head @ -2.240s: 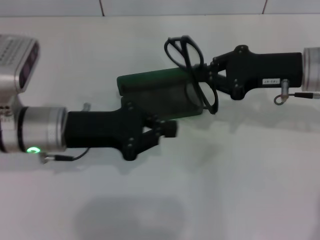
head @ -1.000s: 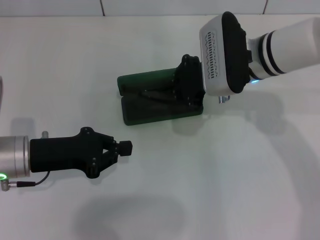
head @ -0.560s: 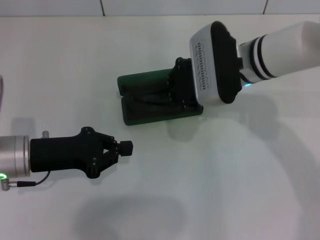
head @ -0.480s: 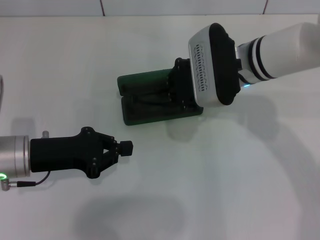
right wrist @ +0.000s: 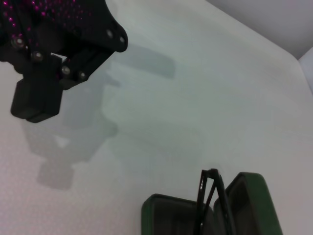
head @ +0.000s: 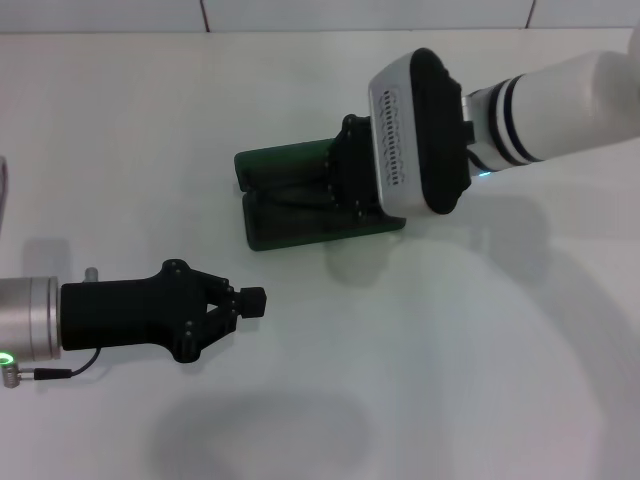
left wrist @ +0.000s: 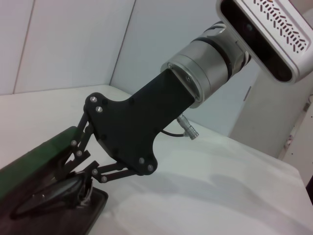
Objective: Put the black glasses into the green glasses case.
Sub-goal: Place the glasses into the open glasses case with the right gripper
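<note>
Since the earlier frame the right gripper [head: 335, 190] has swung down into the open green glasses case [head: 285, 165], its jaws pinching the black glasses [left wrist: 51, 193] inside; releasing remains. The left gripper [head: 250, 300] idles, jaws pressed together.

this looks like a robotics lab or test cell rather than a home. a plain white surface [head: 420, 380] carries almost nothing. behind it stand bare pale wall panels [left wrist: 73, 44] with thin dark seams, seen in the left wrist view, and the same seams cross the far edge in the head view. two machine arms with metal collars, cables and a green status light [head: 8, 355] reach over it.
</note>
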Robot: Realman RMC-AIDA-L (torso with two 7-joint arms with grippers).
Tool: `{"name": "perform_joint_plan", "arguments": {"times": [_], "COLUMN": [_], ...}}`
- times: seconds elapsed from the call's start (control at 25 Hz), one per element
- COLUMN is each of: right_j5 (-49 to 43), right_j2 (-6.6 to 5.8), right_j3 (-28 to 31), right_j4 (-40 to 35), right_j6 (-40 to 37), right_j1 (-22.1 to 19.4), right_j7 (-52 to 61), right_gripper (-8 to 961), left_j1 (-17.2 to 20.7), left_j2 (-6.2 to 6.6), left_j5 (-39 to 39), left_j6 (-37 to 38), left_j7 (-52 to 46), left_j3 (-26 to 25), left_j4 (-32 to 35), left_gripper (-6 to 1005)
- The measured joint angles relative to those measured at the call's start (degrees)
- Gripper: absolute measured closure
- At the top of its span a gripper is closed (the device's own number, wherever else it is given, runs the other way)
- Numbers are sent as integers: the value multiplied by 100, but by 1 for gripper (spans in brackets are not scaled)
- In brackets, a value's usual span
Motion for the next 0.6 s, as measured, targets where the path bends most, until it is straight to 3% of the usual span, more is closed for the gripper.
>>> {"name": "perform_joint_plan", "arguments": {"times": [0.4,0.6], "right_j5": [1,4], "right_j2": [0,-1], "right_j3": [-259,-262], "right_j4": [-52,-52], "right_j6": [276,288], "right_j1": [-9,-35], "right_j7": [96,96], "right_gripper": [883,780], "left_j1": [20,20], "left_j2": [-1,-1], "left_j5": [0,0], "left_j6": [59,61], "left_j7": [0,3], "left_j3": [9,8], "left_j4": [-6,-27], "left_gripper": [958,957]}}
